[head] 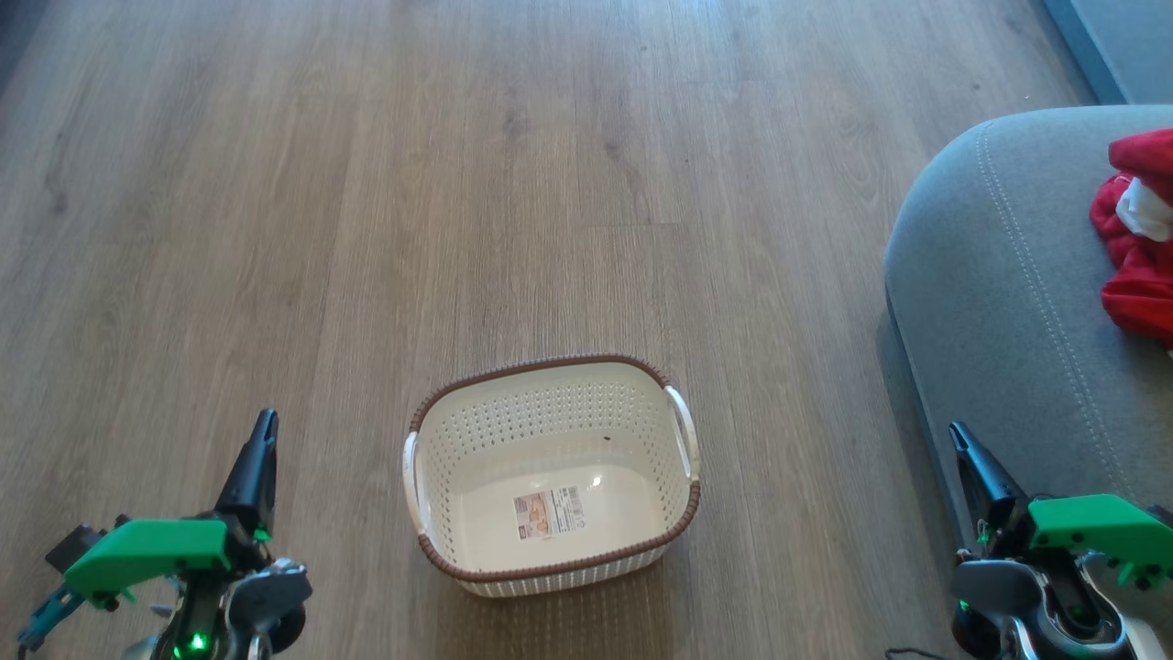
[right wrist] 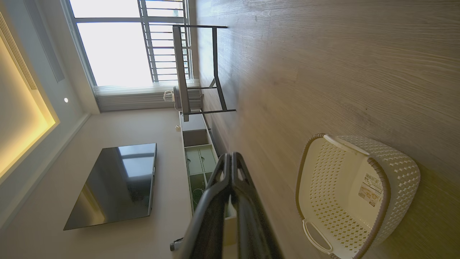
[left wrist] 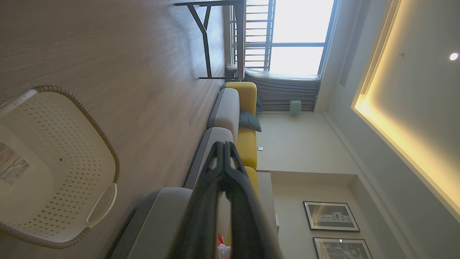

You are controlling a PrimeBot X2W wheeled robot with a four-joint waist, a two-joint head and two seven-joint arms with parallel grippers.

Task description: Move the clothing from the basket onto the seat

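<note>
The red and white clothing lies bunched on the grey seat at the right edge of the head view; a sliver of clothing peeks past my left fingers. The cream basket stands on the wooden floor with nothing in it but a label on its bottom; the same basket sits at the left of the left wrist view, and the basket lies at the lower right of the right wrist view. My left gripper is shut at the lower left, away from the basket. My right gripper is shut beside the seat's front edge.
Wooden floor spreads around the basket. A grey and yellow sofa runs along the wall, with a dark-legged table near the window. A black TV hangs above a low cabinet.
</note>
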